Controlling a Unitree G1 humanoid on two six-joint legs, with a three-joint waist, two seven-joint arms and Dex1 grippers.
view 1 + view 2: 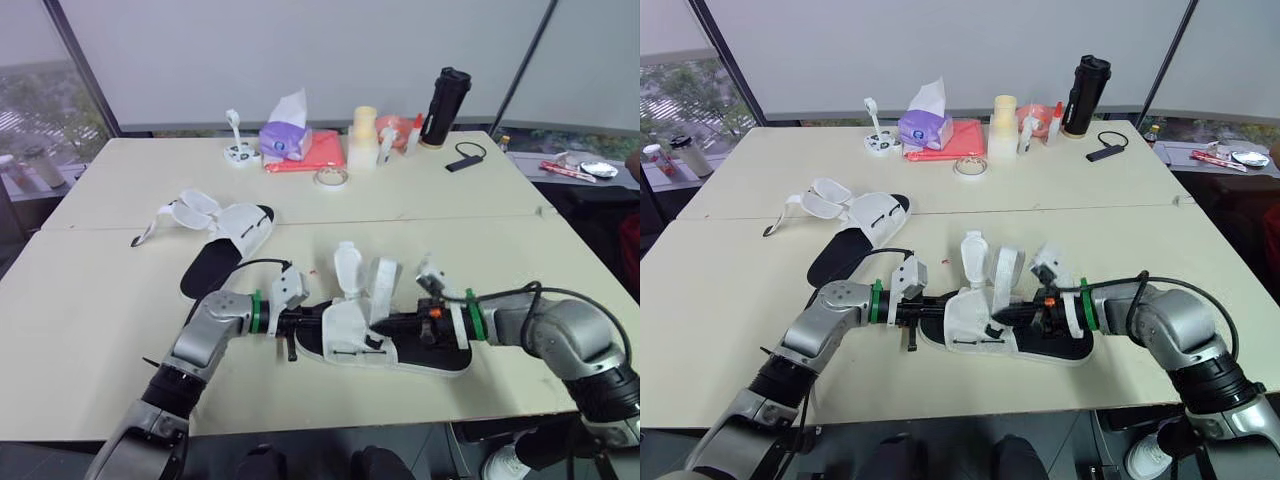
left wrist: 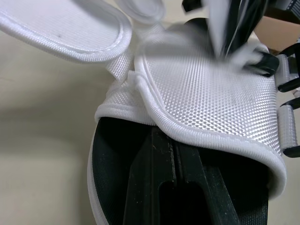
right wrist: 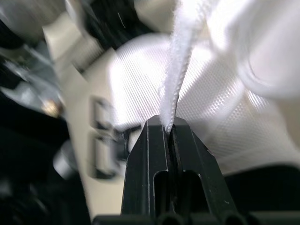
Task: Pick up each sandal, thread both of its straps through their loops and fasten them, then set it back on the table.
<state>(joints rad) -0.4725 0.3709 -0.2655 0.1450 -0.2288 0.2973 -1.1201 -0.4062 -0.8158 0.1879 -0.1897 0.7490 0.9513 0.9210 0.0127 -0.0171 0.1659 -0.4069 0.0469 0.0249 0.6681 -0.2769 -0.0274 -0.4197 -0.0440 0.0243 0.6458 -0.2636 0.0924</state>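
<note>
a wide cream table (image 1: 90,300) is seen from the head views, with two sandals on it. the near sandal (image 1: 345,338), with a black sole and white straps, is laid flat by the front edge, between the two claws. the far sandal (image 1: 240,228) is lying open, well apart from it, toward the left side. a black bottle (image 1: 446,105) and a purple tissue box (image 1: 285,140) are stood at the far end.

the left claw (image 1: 312,323) is pushed into the left end of the near sandal. up close, in the left wrist view, its fingers (image 2: 154,178) are seen pressed together on the black sole, with the tips tucked under the white band (image 2: 211,93).

from the head views, the right claw (image 1: 378,327) is seen reaching in over the sole. in the right wrist view, it is seen pinching the edge of a white strap (image 3: 180,70).
</note>
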